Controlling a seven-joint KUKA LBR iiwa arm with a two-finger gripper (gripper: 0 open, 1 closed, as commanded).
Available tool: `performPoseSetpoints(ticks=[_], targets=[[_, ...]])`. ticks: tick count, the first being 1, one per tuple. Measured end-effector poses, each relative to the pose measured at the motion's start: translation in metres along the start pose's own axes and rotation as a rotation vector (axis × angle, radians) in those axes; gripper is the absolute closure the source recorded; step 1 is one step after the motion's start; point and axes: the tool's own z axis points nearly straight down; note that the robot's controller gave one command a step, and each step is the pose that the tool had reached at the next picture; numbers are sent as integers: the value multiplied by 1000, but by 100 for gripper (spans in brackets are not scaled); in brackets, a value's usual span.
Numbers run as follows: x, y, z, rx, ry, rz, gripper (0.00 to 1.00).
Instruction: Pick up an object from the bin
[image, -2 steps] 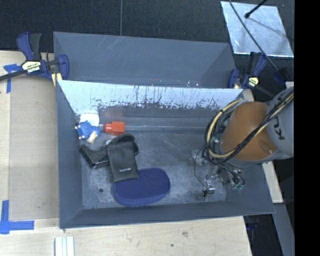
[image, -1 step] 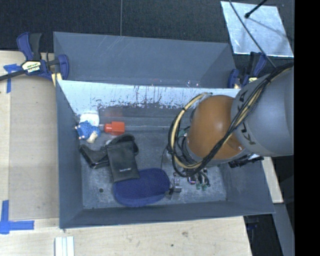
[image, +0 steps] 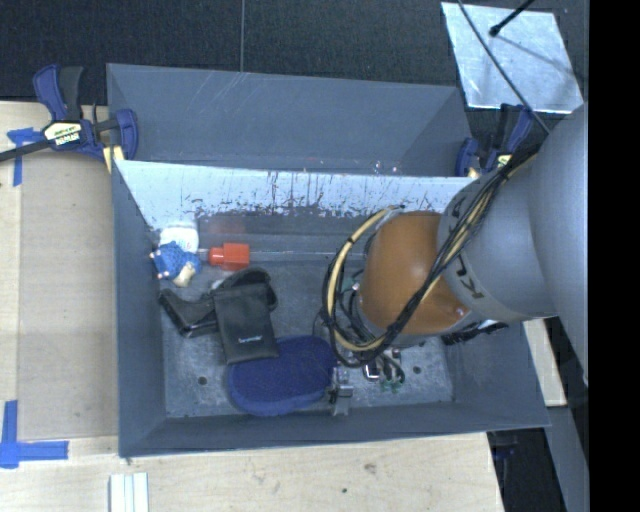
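Note:
My gripper (image: 341, 391) is low in the bin's front right part, mostly hidden beneath the arm's orange cover. Its visible metal end sits against the right edge of a dark blue oval cushion-like thing (image: 275, 385) lying flat on the bin floor. Just behind that thing a black flat pouch (image: 246, 322) lies tilted. A small green bit (image: 392, 379) shows on the floor to the right of the gripper.
At the left lie a black bar-shaped thing (image: 183, 314), a clear tube with an orange-red cap (image: 229, 255) and a small blue and white toy (image: 177, 254). The arm and its cables cover the bin's right side.

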Motion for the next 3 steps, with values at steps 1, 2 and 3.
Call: performPoseSetpoints(ticks=[1, 2, 3], targets=[[-3, -1, -5, 1, -9, 0, 100], [-13, -4, -89, -1, -15, -7, 100], [-21, -4, -164, -1, -15, -42, 100]])
